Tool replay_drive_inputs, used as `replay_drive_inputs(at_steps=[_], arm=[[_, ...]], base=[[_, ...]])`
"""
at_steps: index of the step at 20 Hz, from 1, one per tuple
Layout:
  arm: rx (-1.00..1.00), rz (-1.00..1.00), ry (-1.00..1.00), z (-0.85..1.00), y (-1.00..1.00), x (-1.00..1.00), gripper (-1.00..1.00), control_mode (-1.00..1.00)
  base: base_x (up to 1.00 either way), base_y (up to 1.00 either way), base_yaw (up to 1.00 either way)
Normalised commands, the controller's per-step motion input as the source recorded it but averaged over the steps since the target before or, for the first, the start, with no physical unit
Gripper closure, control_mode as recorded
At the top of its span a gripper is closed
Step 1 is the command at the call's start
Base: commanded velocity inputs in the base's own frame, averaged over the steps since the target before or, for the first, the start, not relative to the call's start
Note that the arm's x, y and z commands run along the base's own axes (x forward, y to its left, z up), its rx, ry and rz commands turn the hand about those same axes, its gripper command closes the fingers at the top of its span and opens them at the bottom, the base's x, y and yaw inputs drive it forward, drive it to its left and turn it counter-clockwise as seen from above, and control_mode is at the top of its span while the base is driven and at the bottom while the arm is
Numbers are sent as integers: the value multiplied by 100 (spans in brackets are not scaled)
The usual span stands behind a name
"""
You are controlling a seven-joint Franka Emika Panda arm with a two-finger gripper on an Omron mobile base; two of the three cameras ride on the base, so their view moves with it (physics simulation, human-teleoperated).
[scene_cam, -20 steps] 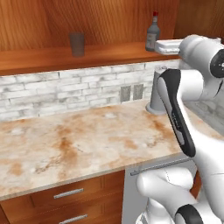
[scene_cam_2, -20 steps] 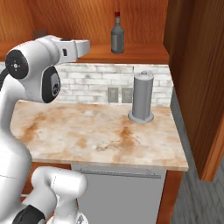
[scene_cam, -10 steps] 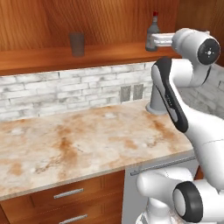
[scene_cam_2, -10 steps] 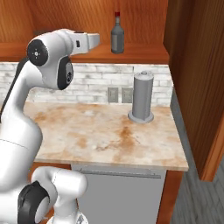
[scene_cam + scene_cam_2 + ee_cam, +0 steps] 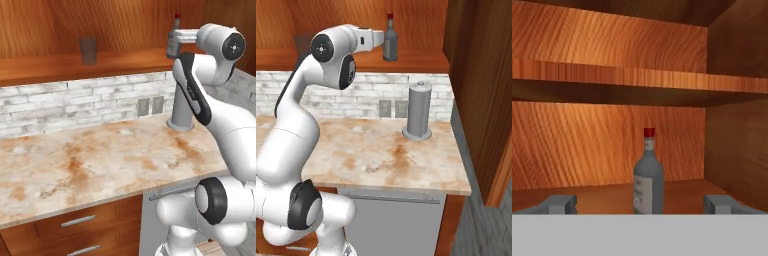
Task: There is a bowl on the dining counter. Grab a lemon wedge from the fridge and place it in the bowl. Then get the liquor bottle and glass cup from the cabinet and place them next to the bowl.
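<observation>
Gripper (image 5: 640, 204) is pointing level into the open cabinet with its fingers spread wide apart and nothing between them. In the hand view the two dark fingertips (image 5: 558, 204) are showing at 8 and 4 o'clock, and the liquor bottle (image 5: 648, 176) is standing upright between them, just right of centre, well short of contact. In the left base view the bottle (image 5: 173, 38) is sitting at 1 o'clock on the cabinet shelf (image 5: 60, 65), with the glass cup (image 5: 88, 50) well apart from it at 11 o'clock. In the right base view the bottle (image 5: 390, 40) is sitting just ahead of the hand at 12 o'clock, above the grey cylindrical canister (image 5: 419, 111) on the counter (image 5: 371, 155).

My reading is that the arm is lining up for the bottle grasp. To do it well, it should be nudging slightly toward 3 o'clock so the body sits centred, then advancing straight and level until the fingers are flanking the wide body below the neck, probably around the label, though how far the bottle still lies ahead is hard to judge here. Closing too early would risk tipping it against the back wall.
</observation>
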Motion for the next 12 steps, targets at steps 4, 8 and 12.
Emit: replay_drive_inputs(at_steps=[4,8,12], arm=[[1,0,2,8,-23,53,-100,-100],[1,0,5,1,-15,54,-100,-100],[1,0,12,0,-6,47,-100,-100]], base=[[0,0,0],[0,0,0],[0,0,0]])
